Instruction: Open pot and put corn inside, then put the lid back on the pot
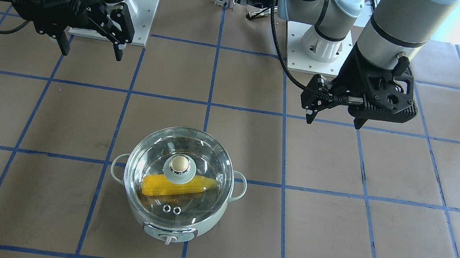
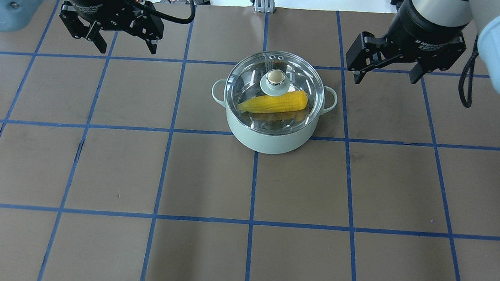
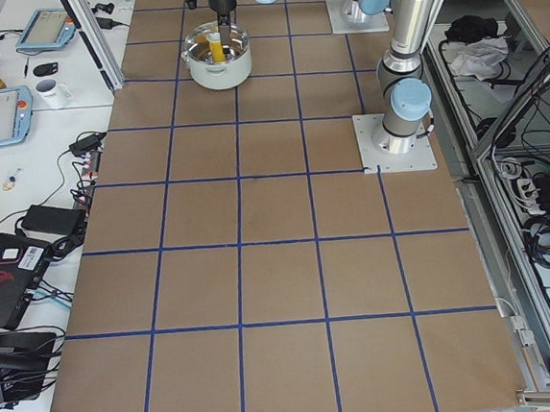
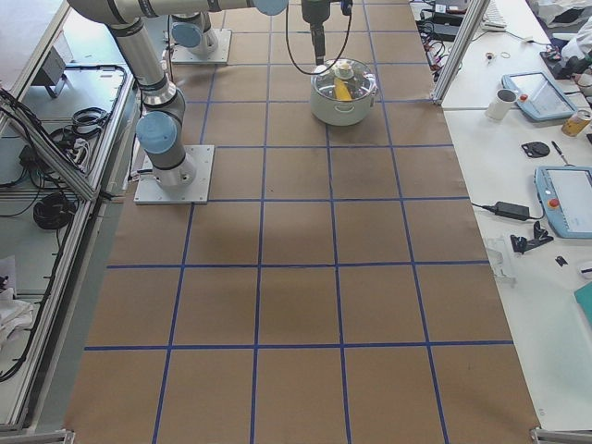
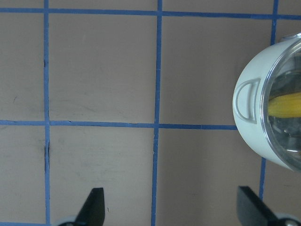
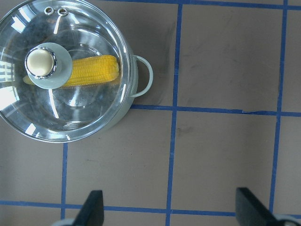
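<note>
Paper ruled in blue tape covers the table (image 2: 238, 258), and the pot (image 2: 268, 138) stands on it between the two arms, toward the side far from the robot. From where I stand the job looks done. The lid (image 2: 293, 71) sits on the pot's rim, level as far as I can judge. The corn (image 2: 274, 103) lies inside on the steel bottom, plain through the glass, its tip toward the robot's left. The left gripper (image 2: 127, 47) and the right gripper (image 2: 385, 78) hang above bare table, one on each side of the pot and apart from it, fingers spread wide and holding nothing. So I'd say no step is left in hand. The next move calls for no more than keeping the arms off the lid or, if anyone doubts the seating, a look round the rim. The right wrist view serves best for that: it looks straight down on the whole lid, with the knob (image 6: 41, 63) over the corn, the right handle (image 6: 143, 82) and the two vent holes (image 6: 48, 9). The left wrist view catches only a slice of the pot and the left handle (image 5: 247, 101). Only the front-facing view shows the dial (image 1: 168, 239) low on the pot's wall.
</note>
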